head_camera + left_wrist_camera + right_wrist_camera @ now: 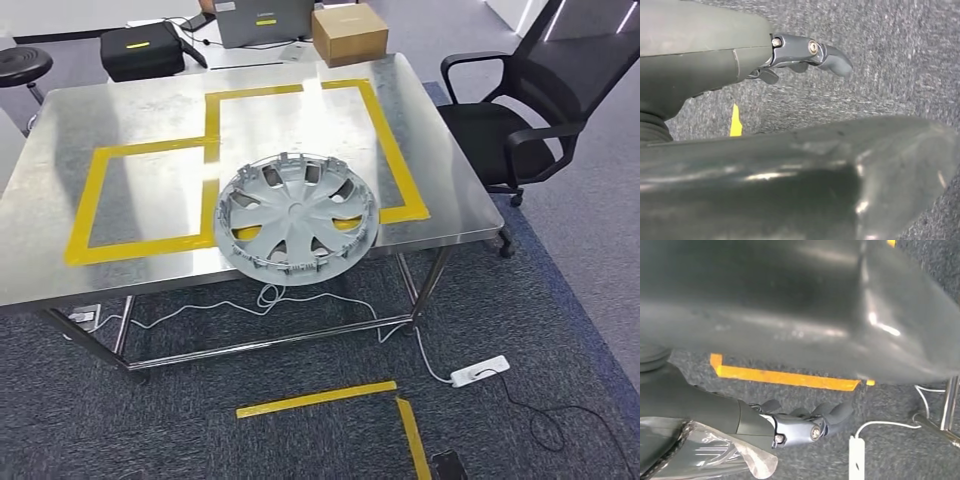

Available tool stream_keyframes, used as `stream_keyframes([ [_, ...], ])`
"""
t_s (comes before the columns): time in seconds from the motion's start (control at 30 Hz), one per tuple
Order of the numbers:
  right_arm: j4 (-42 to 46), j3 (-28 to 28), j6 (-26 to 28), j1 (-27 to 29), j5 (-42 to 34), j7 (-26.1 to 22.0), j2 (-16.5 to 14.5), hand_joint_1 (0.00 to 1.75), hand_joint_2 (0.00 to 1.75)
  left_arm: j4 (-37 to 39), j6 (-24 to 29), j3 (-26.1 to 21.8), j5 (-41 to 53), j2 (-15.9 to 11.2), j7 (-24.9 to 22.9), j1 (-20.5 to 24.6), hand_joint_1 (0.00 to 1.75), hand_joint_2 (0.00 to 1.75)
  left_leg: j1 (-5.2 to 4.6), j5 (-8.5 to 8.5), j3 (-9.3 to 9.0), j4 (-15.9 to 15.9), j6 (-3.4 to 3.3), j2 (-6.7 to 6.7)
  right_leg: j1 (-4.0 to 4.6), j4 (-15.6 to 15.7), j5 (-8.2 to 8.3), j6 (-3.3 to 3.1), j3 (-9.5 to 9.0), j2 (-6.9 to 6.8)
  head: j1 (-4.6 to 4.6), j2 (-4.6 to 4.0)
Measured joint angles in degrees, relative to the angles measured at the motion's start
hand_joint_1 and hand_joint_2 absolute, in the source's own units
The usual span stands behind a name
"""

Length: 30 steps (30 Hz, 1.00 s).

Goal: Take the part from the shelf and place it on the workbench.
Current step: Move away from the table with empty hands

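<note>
Left hand (806, 52): fingers (834, 60) extended loosely over dark grey carpet (885, 60), holding nothing, slightly apart. Right hand (806, 425): fingers (840, 412) likewise loose and empty, above carpet beside an orange-yellow floor tape strip (783, 377), a white power strip (856, 457) and a steel table leg (949, 405).

Task part: silver wheel cover (296, 218), lying flat on the steel workbench (151, 120), at its near edge, overlapping the yellow tape outline (98, 180) and slightly overhanging the edge.

Surface: brushed, reflective metal, marked with two adjoining taped rectangles. Beneath: crossbars and white cable (317, 300) trailing over the carpet.

Surroundings: black office chair (528, 110) right of the bench; cardboard box (349, 32), laptop (263, 20) and black case (143, 50) on a surface behind it; black stool (23, 65) at far left.
</note>
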<state>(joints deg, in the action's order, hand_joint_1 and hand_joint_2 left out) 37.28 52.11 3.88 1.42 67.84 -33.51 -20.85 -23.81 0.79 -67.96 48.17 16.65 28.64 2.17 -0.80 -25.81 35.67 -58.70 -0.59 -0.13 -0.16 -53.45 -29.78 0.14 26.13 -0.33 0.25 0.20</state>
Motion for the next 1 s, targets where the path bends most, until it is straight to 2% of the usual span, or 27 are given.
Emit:
stream_keyframes([
  [0.03,-0.08,0.1,0.07,-0.06,0.17,-0.08,-0.02,0.0,0.0,0.01,0.04,-0.21,0.01,-0.01,0.05,0.01,0.0,0.0,0.16,-2.6,0.8,-2.62,0.37,-0.07,-0.11,0.03,0.61,-0.32,0.46,-0.1,-0.1,0.0],
  [0.1,-0.21,0.26,0.16,-0.06,0.44,-0.19,-0.05,0.0,0.0,0.03,0.08,-0.45,0.06,0.0,0.12,0.05,0.0,0.0,0.57,-7.83,2.46,-10.04,0.96,-0.04,-0.08,-0.31,1.55,-0.52,1.85,-0.19,-0.28,0.0],
  [0.13,-0.28,0.33,0.18,-0.05,0.55,-0.22,-0.07,0.0,0.0,0.04,0.09,-0.58,0.11,0.0,0.15,0.05,0.0,0.0,0.76,-9.05,2.77,-12.92,1.16,-0.03,-0.08,-0.53,1.98,-0.48,2.63,-0.24,-0.27,0.0],
  [0.17,-0.35,0.4,0.21,-0.05,0.65,-0.26,-0.07,0.0,0.0,0.05,0.09,-0.73,0.16,0.0,0.19,0.06,0.0,0.0,0.92,-9.02,2.27,-14.0,1.31,-0.03,-0.1,-0.78,2.37,-0.39,3.44,-0.29,-0.27,0.0],
  [0.2,-0.42,0.46,0.24,-0.07,0.78,-0.32,-0.07,0.0,0.0,0.05,0.1,-0.9,0.2,0.0,0.25,0.07,0.0,0.0,1.06,-7.92,0.75,-12.8,1.38,-0.02,-0.12,-1.04,2.74,-0.28,4.22,-0.3,-0.28,0.0],
  [0.27,-0.57,0.6,0.33,-0.09,1.09,-0.55,-0.07,0.0,0.0,0.05,0.1,-1.14,0.27,0.0,0.36,0.13,0.0,0.0,1.18,-5.04,-4.55,-5.25,1.15,-0.02,-0.19,-1.58,3.28,0.11,5.41,-0.29,-0.28,0.0],
  [0.3,-0.65,0.66,0.4,-0.13,1.26,-0.67,-0.08,0.0,0.0,0.05,0.11,-1.21,0.32,0.0,0.41,0.18,0.0,0.0,1.11,-4.31,-7.03,-1.15,0.92,-0.04,-0.17,-1.8,3.53,0.37,5.85,-0.3,-0.26,0.0],
  [0.33,-0.73,0.71,0.48,-0.19,1.42,-0.79,-0.09,0.0,0.0,0.05,0.12,-1.25,0.37,0.0,0.45,0.22,0.0,0.0,1.02,-4.15,-8.67,1.76,0.67,-0.06,-0.14,-1.95,3.87,0.7,6.19,-0.33,-0.25,0.0],
  [0.37,-0.81,0.73,0.54,-0.24,1.58,-0.9,-0.1,0.0,0.0,0.05,0.15,-1.29,0.4,0.0,0.49,0.25,0.0,0.0,0.88,-4.36,-9.33,3.22,0.46,-0.09,-0.13,-2.01,4.23,1.06,6.46,-0.36,-0.23,0.0],
  [0.43,-0.98,0.76,0.65,-0.29,1.95,-1.16,-0.12,0.0,0.0,0.05,0.25,-1.43,0.45,0.03,0.52,0.28,0.0,0.0,0.8,-3.94,-9.19,3.91,-0.14,-0.06,-0.2,-1.95,4.87,1.87,6.84,-0.35,-0.22,0.0],
  [0.47,-1.05,0.78,0.7,-0.28,2.09,-1.27,-0.13,0.0,0.0,0.05,0.3,-1.49,0.48,0.05,0.55,0.33,0.0,0.0,0.86,-3.52,-8.9,4.08,-0.56,0.04,-0.27,-2.18,4.47,2.23,7.19,-0.27,-0.2,0.0],
  [0.5,-1.13,0.79,0.77,-0.27,2.22,-1.36,-0.13,0.0,0.0,0.05,0.32,-1.53,0.54,0.09,0.57,0.37,0.0,0.0,0.94,-3.05,-8.52,4.2,-1.05,0.16,-0.32,-3.3,3.1,2.55,7.77,-0.15,-0.1,0.0],
  [0.53,-1.23,0.8,0.87,-0.28,2.37,-1.44,-0.13,0.0,0.0,0.05,0.32,-1.56,0.7,0.12,0.61,0.43,0.0,0.0,1.02,-2.61,-8.01,4.22,-1.46,0.28,-0.36,-5.7,0.81,2.77,8.7,-0.02,0.0,0.0],
  [0.6,-1.43,0.84,1.12,-0.33,2.7,-1.58,-0.13,0.0,0.0,0.05,0.19,-1.63,1.09,0.15,0.67,0.51,0.0,0.0,0.88,-1.88,-6.72,3.8,-1.87,0.42,-0.41,-13.25,-4.45,3.04,10.93,0.11,0.2,0.0],
  [0.63,-1.53,0.9,1.24,-0.35,2.88,-1.64,-0.13,0.0,0.0,0.05,0.1,-1.66,1.31,0.15,0.69,0.53,0.0,0.0,0.8,-1.52,-5.98,3.52,-1.92,0.46,-0.42,-16.77,-5.84,3.11,11.67,0.11,0.21,0.0],
  [0.67,-1.62,0.98,1.33,-0.35,3.0,-1.68,-0.13,0.0,0.0,0.05,0.01,-1.69,1.44,0.15,0.7,0.55,0.0,0.0,0.73,-1.15,-5.21,3.21,-1.92,0.5,-0.41,-18.68,-5.91,3.14,11.66,0.11,0.2,0.0],
  [0.7,-1.69,1.07,1.38,-0.36,3.1,-1.69,-0.13,0.0,0.0,0.05,-0.05,-1.72,1.54,0.15,0.71,0.57,0.0,0.0,0.69,-0.82,-4.44,2.84,-1.87,0.52,-0.41,-18.59,-4.84,3.09,10.69,0.11,0.21,0.0],
  [0.73,-1.75,1.14,1.42,-0.39,3.16,-1.71,-0.13,0.0,0.0,0.05,-0.07,-1.74,1.59,0.15,0.72,0.6,0.0,0.0,0.67,-0.51,-3.69,2.47,-1.78,0.51,-0.41,-16.38,-3.09,2.99,8.65,0.12,0.21,0.0],
  [0.77,-1.79,1.17,1.45,-0.47,3.2,-1.73,-0.13,0.0,0.0,0.05,-0.07,-1.78,1.5,0.15,0.72,0.64,0.0,0.0,0.66,-0.23,-3.06,2.09,-1.63,0.48,-0.42,-12.58,-1.74,2.84,5.94,0.15,0.21,0.0],
  [0.83,-1.84,1.21,1.51,-0.75,3.57,-1.91,-0.14,0.0,0.0,0.05,-0.02,-2.15,0.72,0.14,0.79,0.8,0.0,0.0,0.51,0.4,-2.09,1.46,-1.11,0.42,-0.33,-4.73,-1.24,2.48,0.73,0.31,0.16,0.0],
  [0.87,-1.87,1.21,1.54,-0.88,3.9,-2.03,-0.15,0.0,0.0,0.07,0.01,-2.5,0.11,0.09,0.94,0.94,0.0,0.0,0.45,0.82,-1.79,1.31,-0.8,0.41,-0.24,-2.52,-1.67,2.27,-0.49,0.4,0.14,0.0],
  [0.9,-1.92,1.22,1.56,-0.96,4.3,-2.14,-0.15,0.0,0.0,0.11,0.02,-2.9,-0.52,0.01,1.14,1.07,0.0,0.0,0.42,1.31,-1.55,1.28,-0.49,0.41,-0.12,-1.62,-1.87,2.0,-0.86,0.46,0.11,0.0],
  [0.93,-1.99,1.22,1.57,-0.99,4.63,-2.21,-0.15,0.0,0.0,0.16,0.03,-3.31,-1.04,-0.12,1.32,1.15,0.0,0.0,0.44,1.77,-1.35,1.3,-0.18,0.37,-0.14,-1.52,-1.59,1.6,-0.31,0.4,0.1,0.0],
  [0.97,-2.09,1.23,1.59,-1.04,4.91,-2.23,-0.16,0.0,0.0,0.26,0.09,-3.75,-1.61,-0.25,1.45,1.22,0.0,0.0,0.51,1.58,-1.08,1.13,0.15,0.3,-0.18,-1.52,-1.13,1.09,0.33,0.27,0.11,0.0],
  [1.0,-2.19,1.25,1.6,-1.11,5.12,-2.25,-0.17,0.0,0.0,0.37,0.23,-4.2,-2.2,-0.35,1.49,1.25,0.0,0.0,0.58,0.33,-0.69,0.33,0.47,0.22,-0.25,-1.49,-0.58,0.48,0.98,0.13,0.07,0.0],
])
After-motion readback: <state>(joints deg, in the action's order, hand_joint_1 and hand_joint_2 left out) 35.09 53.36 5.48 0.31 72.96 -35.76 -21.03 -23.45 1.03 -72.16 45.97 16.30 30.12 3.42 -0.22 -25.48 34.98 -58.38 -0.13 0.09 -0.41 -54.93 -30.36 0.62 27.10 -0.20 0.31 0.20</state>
